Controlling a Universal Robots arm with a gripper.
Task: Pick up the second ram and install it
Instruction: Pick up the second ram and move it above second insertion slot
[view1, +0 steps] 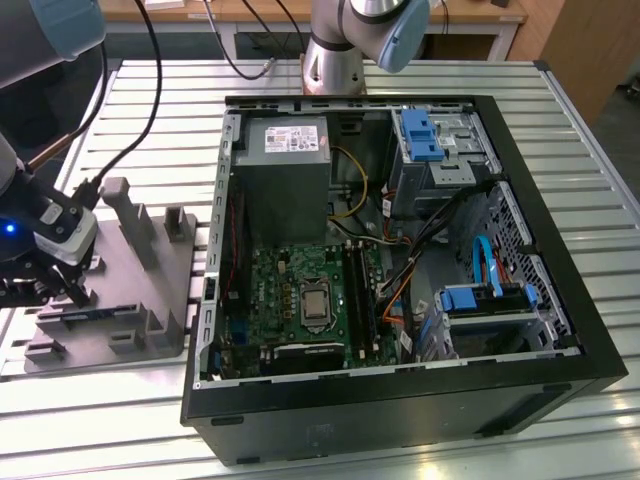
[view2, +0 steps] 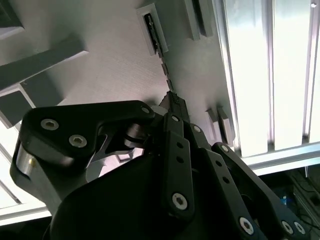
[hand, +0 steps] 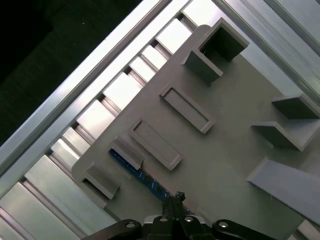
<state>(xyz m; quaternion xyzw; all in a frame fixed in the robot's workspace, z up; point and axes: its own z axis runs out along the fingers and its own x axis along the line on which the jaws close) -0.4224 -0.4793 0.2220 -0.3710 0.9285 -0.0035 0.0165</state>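
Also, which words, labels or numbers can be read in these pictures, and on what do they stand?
No text is readable here.
The white label on the power supply: print too small to read.
The memory stick: no readable print.
The grey holder: no text.

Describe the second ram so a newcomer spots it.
Find the grey fixture block at the exterior view's left, beside the computer case. Near its edge, under the pincer, sits the second ram: a thin bluish strip, unlike the empty grey frames nearby.

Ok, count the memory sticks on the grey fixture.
1: the second ram, standing in an edge slot of the grey fixture, pinched by the claw. Others may hide behind the claw.
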